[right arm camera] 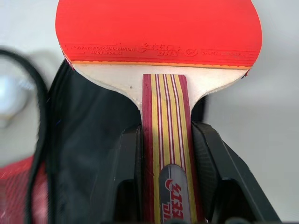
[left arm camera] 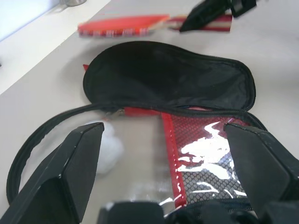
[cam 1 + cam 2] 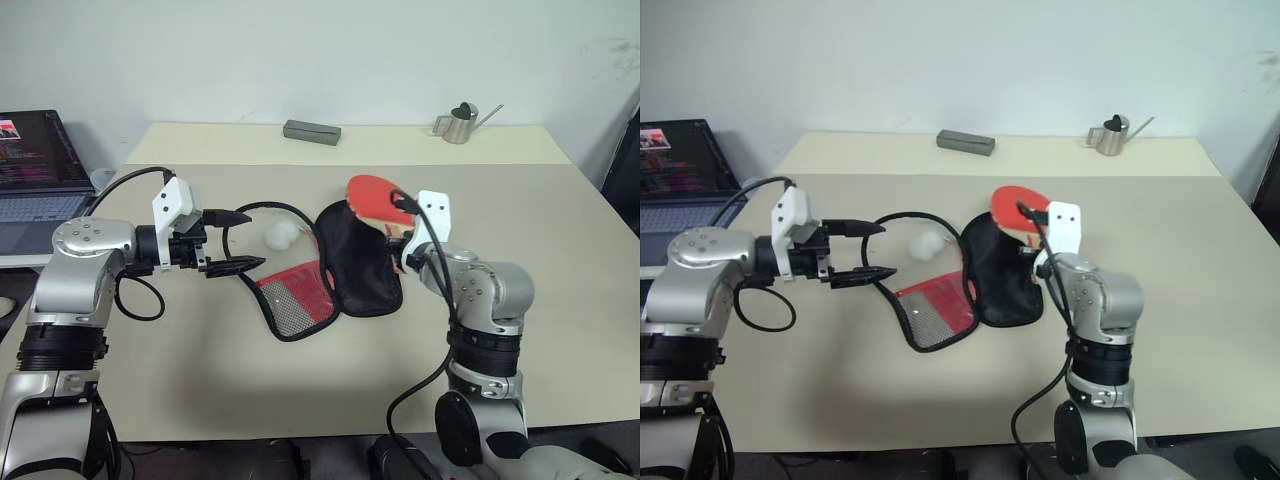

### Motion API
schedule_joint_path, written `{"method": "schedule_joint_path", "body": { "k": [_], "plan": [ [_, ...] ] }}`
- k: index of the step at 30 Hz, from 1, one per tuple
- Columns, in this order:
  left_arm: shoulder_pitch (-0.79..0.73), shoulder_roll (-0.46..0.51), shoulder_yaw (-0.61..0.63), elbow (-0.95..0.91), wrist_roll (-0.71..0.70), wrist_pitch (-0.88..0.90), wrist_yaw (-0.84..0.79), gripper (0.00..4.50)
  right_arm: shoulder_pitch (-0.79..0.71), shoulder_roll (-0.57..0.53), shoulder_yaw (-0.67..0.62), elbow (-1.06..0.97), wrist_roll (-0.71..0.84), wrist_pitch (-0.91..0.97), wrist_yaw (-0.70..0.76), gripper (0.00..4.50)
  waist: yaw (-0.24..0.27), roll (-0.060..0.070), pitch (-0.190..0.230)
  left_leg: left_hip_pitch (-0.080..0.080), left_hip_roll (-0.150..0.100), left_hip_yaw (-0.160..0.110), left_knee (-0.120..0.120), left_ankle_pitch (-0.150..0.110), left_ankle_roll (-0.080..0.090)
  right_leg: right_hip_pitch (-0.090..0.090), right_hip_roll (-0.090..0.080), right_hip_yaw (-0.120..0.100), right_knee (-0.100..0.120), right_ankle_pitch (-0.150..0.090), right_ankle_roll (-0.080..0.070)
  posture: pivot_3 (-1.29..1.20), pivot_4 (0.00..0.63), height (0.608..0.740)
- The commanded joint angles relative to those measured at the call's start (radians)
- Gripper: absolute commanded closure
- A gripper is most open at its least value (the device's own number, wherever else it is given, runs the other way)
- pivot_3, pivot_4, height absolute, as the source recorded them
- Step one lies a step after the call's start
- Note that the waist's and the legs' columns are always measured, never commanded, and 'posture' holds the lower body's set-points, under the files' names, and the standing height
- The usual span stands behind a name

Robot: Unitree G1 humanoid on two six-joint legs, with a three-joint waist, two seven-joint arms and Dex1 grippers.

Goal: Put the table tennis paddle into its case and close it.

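Note:
The table tennis paddle, red-faced with a striped wooden handle, hangs over the far right part of the case. My right gripper is shut on its handle, one finger on each side. The case lies unzipped and spread flat on the table, its black half on the right and its red mesh pocket half on the left. A white pom-pom rests inside the loop of the zip edge. My left gripper stands open just left of the case, over the zip edge, holding nothing.
A grey block and a small metal watering can stand at the far edge of the beige table. An open laptop sits on a separate surface to the left.

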Motion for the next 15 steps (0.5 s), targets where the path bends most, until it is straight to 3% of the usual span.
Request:
{"method": "schedule_joint_path", "body": {
  "k": [1, 15],
  "plan": [
    [-0.007, 0.021, 0.028, -0.048, -0.026, 0.010, -0.005, 0.00, 0.021, 0.051, 0.040, -0.100, 0.009, 0.021, 0.006, 3.36, 0.000, 0.000, 0.000, 0.000, 0.000, 0.000, 0.000, 0.000, 0.000, 0.000, 0.000, 0.000, 0.000, 0.000, 0.000, 0.00, 0.150, 0.740],
    [-0.053, 0.002, -0.012, -0.026, -0.021, 0.021, -0.042, 0.00, 0.089, 0.014, 0.108, -0.097, -0.020, -0.042, 0.027, 3.36, 0.000, 0.000, 0.000, 0.000, 0.000, 0.000, 0.000, 0.000, 0.000, 0.000, 0.000, 0.000, 0.000, 0.000, 0.000, 0.00, 0.150, 0.740]
  ]
}}
